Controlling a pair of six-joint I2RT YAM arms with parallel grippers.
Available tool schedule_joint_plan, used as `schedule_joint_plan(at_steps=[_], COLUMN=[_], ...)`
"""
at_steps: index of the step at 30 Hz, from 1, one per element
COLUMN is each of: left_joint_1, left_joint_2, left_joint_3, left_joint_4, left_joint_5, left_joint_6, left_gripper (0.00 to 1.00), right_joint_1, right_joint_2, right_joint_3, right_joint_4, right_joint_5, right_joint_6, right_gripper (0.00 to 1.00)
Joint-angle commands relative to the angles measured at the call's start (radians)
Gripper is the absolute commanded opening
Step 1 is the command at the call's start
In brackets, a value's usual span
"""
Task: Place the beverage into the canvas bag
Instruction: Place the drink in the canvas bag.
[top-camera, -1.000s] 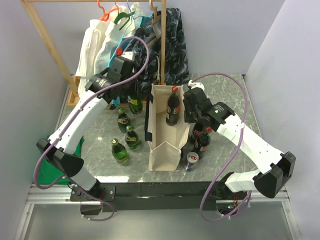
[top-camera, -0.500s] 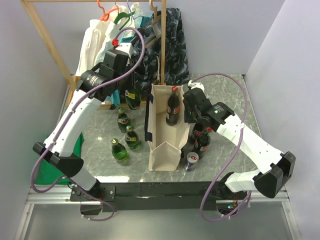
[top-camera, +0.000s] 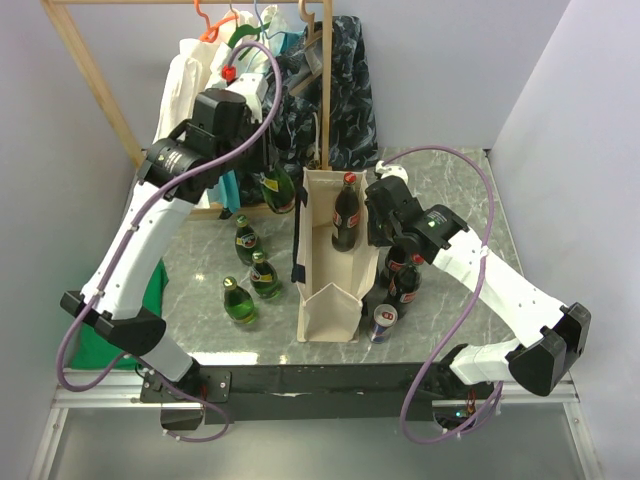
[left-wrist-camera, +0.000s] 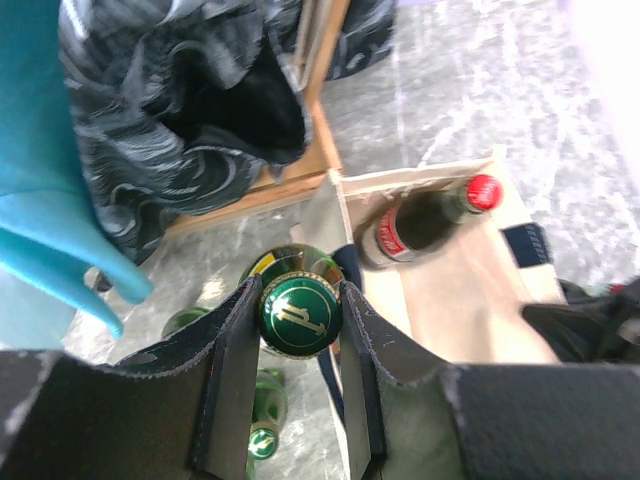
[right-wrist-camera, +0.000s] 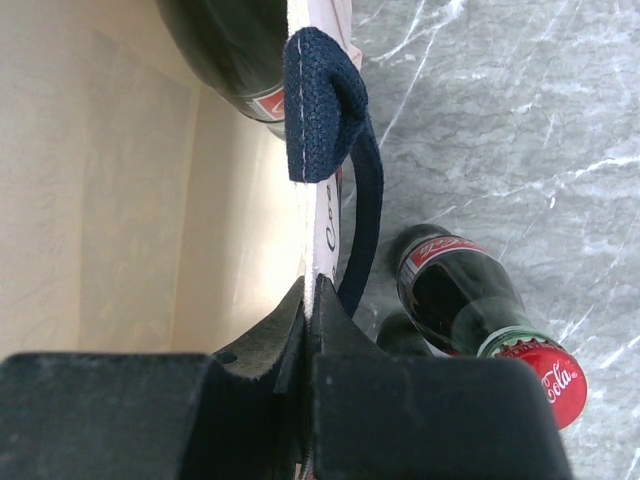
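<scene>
Can: a can (top-camera: 383, 320) was seen upright on the grey marbled desk (top-camera: 455, 185), just beside the near right corner of the bag; its print could not be read.
Loose green bottles: three loose green bottles (top-camera: 238, 300) were stood on the desk left of the bag, with labels too small to be read.
Canvas bag: the cream canvas bag (top-camera: 330, 295) with navy trim was stood open in the middle of the desk. A line of dark script ran along its outer wall, of which only a "C" could be made out.
Cola bottles: dark cola bottles (right-wrist-camera: 455, 300) were stood against the bag's right side. "Cola" was read on one red cap, and a red label was seen on its body.
Right claw: the right claw (right-wrist-camera: 308, 300) was clenched on the bag's right rim, next to a navy handle.
Bottle inside: a red-capped bottle (left-wrist-camera: 420, 222) with a red and white label was leaned in the bag's far end.
Left claw: the left claw (left-wrist-camera: 298, 290) was clamped on the neck of the green bottle (left-wrist-camera: 300, 318), whose green cap bore a white emblem.
Green bottle: it was held off the desk, outside the bag, just beside its far left corner.
Rack: white, teal and dark patterned fabrics (top-camera: 345, 100) were hung on a wooden rack (top-camera: 326, 90) behind.
</scene>
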Motion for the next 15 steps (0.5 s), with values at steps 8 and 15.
schedule_joint_plan(at_steps=[8,15], left_joint_1=[0.000,-0.004], left_joint_2=[-0.072,-0.064], left_joint_3=[0.155,0.162], left_joint_4=[0.283,0.330], left_joint_5=[0.170,0.236], left_joint_6=[0.006,0.002], left_gripper=[0.01,0.01], right_joint_1=[0.012,0.013], right_joint_2=[-0.006,-0.001], right_joint_3=[-0.010,-0.016], right_joint_4=[0.029,0.038], right_joint_5=[-0.002,-0.007], right_joint_6=[0.015,0.019], right_gripper=[0.00,0.00])
